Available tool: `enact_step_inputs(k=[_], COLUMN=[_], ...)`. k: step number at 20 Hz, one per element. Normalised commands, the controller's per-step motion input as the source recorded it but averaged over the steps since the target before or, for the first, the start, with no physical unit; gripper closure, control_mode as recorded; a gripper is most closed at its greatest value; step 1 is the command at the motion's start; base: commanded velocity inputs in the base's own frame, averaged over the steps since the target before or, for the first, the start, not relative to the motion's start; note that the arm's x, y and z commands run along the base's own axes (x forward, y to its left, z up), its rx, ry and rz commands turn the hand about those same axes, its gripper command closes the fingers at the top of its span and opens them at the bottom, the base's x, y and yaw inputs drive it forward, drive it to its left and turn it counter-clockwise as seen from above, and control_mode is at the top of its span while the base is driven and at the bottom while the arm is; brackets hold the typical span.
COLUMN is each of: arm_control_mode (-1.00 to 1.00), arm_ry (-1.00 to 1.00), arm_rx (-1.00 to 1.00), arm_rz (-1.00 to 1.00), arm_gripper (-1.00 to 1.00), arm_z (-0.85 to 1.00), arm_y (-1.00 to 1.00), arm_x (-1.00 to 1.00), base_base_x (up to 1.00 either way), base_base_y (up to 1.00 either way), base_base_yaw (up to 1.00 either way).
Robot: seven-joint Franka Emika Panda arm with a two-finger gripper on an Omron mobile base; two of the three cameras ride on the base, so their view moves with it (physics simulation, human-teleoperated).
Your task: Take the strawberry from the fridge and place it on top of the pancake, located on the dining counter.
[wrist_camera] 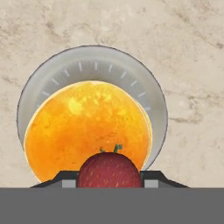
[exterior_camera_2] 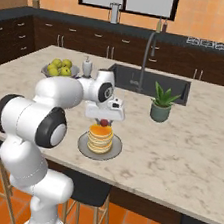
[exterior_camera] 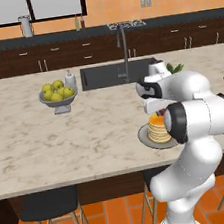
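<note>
Marbled surface (exterior_camera_2: 188, 160) near its front edge; gripper (wrist_camera: 109, 183) clamps strawberry (wrist_camera: 109, 171) above pancake (wrist_camera: 85, 129); released off-centre, it might roll onto plate (wrist_camera: 144, 94).

Dark-red strawberry (wrist_camera: 110, 170), golden-orange pancake (wrist_camera: 87, 127), grey plate (wrist_camera: 94, 63)

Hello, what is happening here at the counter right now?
The robot's gripper is shut on the strawberry and holds it just above the pancake stack, which sits on a grey plate on the dining counter. The berry is not yet released.
</note>
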Motion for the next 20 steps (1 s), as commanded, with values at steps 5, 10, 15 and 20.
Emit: enact_step_inputs(k=[5,10,15,20], arm_control_mode=[-1.00,-1.00,-1.00,-1.00], arm_ry=[0.00,0.00,0.00,0.00], arm_rx=[0.00,0.00,0.00,0.00], arm_rz=[0.00,0.00,0.00,0.00], arm_gripper=[1.00,1.00,1.00,1.00], arm_z=[-0.17,-0.10,-0.11,-0.11], arm_y=[0.00,0.00,0.03,0.13], arm_x=[0.01,0.00,0.00,0.00], base_base_x=[0.00,0.00,0.00,0.00], base_base_y=[0.00,0.00,0.00,0.00], base_base_yaw=[0.00,0.00,0.00,0.00])
